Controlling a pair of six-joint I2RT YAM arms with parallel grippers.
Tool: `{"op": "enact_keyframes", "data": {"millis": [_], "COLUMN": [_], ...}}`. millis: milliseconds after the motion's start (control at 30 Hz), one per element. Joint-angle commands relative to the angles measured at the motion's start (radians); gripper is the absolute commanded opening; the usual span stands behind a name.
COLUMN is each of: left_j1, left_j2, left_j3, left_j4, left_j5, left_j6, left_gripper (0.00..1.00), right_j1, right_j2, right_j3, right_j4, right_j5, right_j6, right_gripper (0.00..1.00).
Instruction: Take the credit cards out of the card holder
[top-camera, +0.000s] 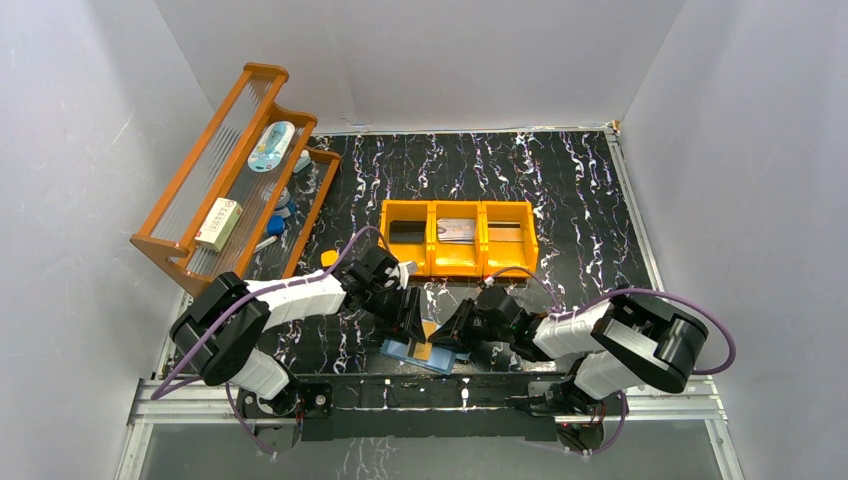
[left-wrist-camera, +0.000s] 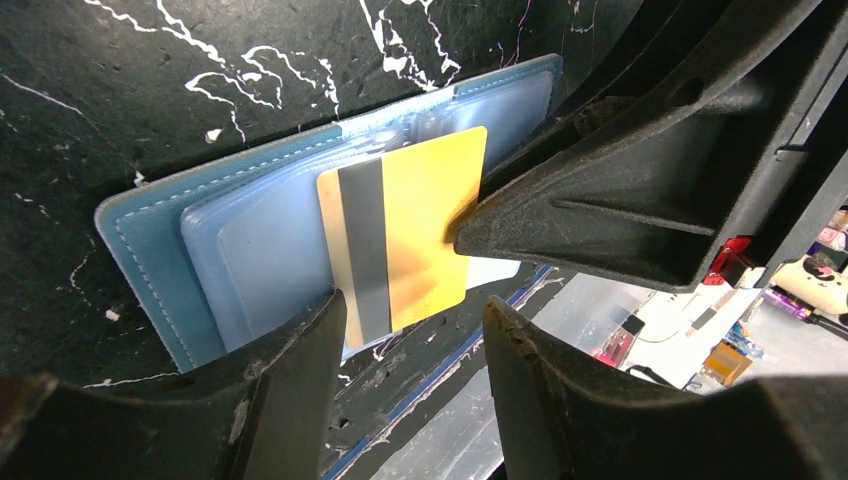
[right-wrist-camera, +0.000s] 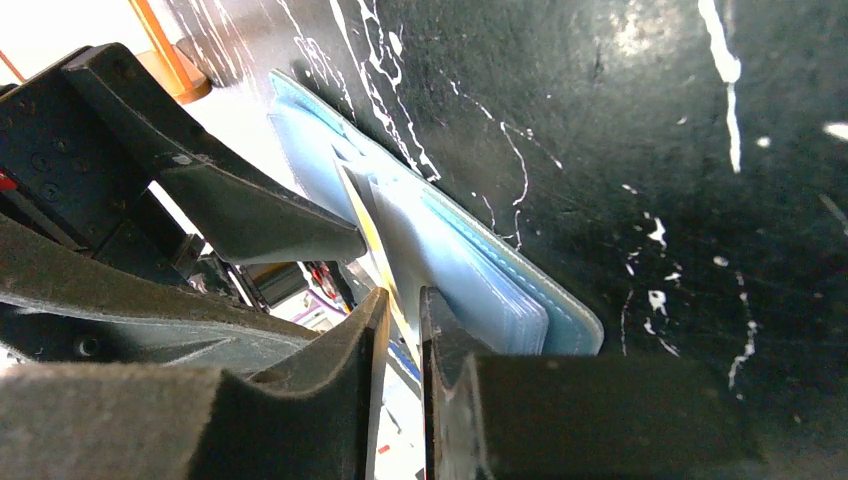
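Yellow plastic card (left-wrist-camera: 420, 230), likely stiff and slick, juts from blue wallet (left-wrist-camera: 250, 250): pinch its free edge. Left gripper (left-wrist-camera: 410, 315) half-open, empty; right gripper (right-wrist-camera: 405, 300) slightly parted astride it.

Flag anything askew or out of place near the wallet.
The yellow card sits partly out of the open blue wallet. It is tilted against the wallet's edges and juts past its near edge. The right gripper straddles the card's edge, jaws slightly apart. Nothing spilled or damaged shows.
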Motion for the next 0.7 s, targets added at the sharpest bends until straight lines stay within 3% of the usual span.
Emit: {"op": "enact_keyframes", "data": {"millis": [0, 167, 467, 667], "left_j1": [-0.018, -0.02, -0.023, -0.023], "left_j2": [0.016, 0.022, 0.011, -0.006], "left_j3": [-0.025, -0.024, -0.033, -0.031], "left_j4": [-0.042, -0.042, -0.04, -0.04], "left_j5": [-0.047, -0.049, -0.059, -0.064], "left_j6": [-0.001, 0.001, -0.005, -0.008], "left_gripper": [0.52, 0.52, 0.52, 0.52], "right_j1": [-0.005, -0.004, -0.004, -0.002], "right_j2": [0.025, 0.046, 0.081, 0.037], "right_j3": [-0.027, 0.01, 0.033, 0.031], "right_j4": [0.035, 0.045, 0.119, 0.122], "right_j5": [0.018, 0.003, -0.041, -0.039], "right_j6": [0.003, -0.033, -0.069, -0.083], "right_gripper": [0.28, 0.28, 0.17, 0.25]}}
